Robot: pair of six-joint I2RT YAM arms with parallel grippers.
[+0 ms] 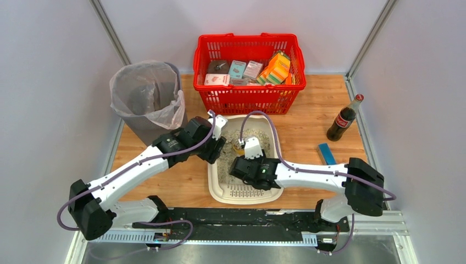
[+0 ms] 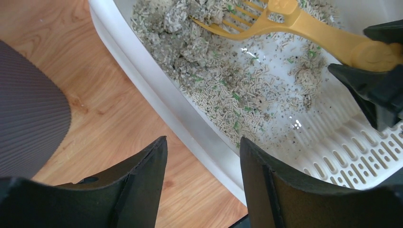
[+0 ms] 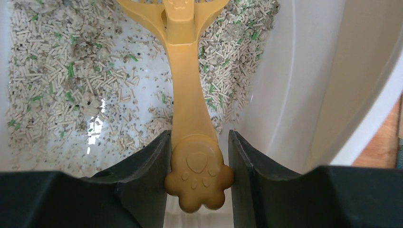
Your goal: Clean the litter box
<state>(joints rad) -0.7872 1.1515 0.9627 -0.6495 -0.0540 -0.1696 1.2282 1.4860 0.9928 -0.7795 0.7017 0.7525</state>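
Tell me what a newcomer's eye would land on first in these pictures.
The bright red basket of packaged goods at the far edge of the table grabs attention first. Next comes the cream litter box at the centre, where the right gripper is shut on a yellow scoop with a paw-print handle end, its tines in the clumped litter. The left gripper hangs open over the box's left rim.

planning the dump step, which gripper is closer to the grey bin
Left. The left gripper is open at the left rim of the litter box, toward the bin. The right gripper, shut on the scoop, is over the litter, farther off.
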